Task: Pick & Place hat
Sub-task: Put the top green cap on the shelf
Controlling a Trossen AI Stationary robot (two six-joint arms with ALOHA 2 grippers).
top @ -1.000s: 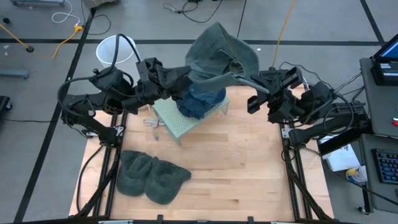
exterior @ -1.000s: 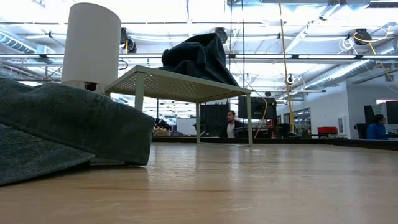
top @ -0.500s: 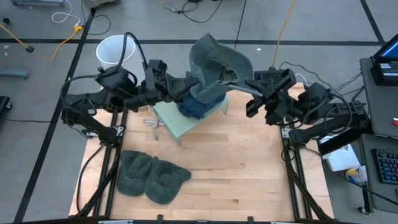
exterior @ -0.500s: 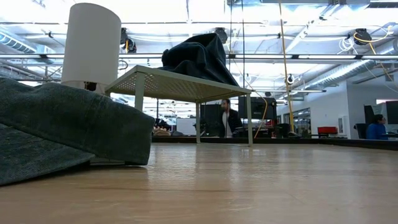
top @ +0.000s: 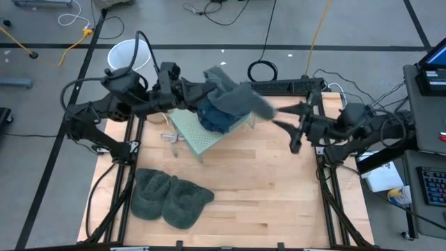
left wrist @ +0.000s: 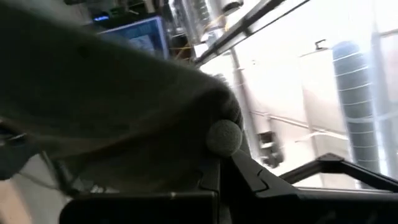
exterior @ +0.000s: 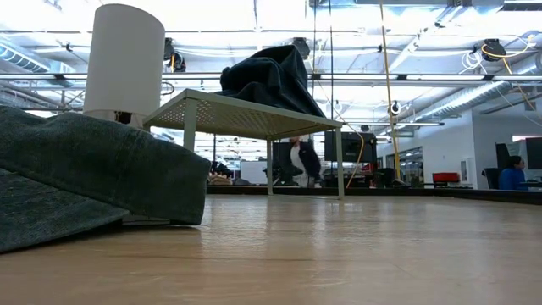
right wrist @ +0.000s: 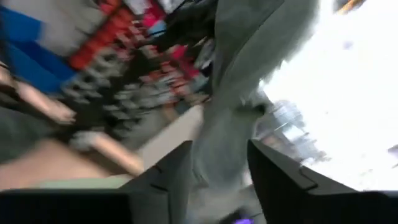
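In the upper middle of the high view, the left gripper (top: 206,89) clenches the grey hat (top: 233,97) above the small stand (top: 209,132), while the right gripper (top: 282,118), fingers parted, sits just right of its loose end

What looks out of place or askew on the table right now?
The grey hat hangs crooked in the air well above the blue hat on the small stand, pinched only by the left gripper. The right gripper stands open beside it. Two more hats lie flat near the front edge.
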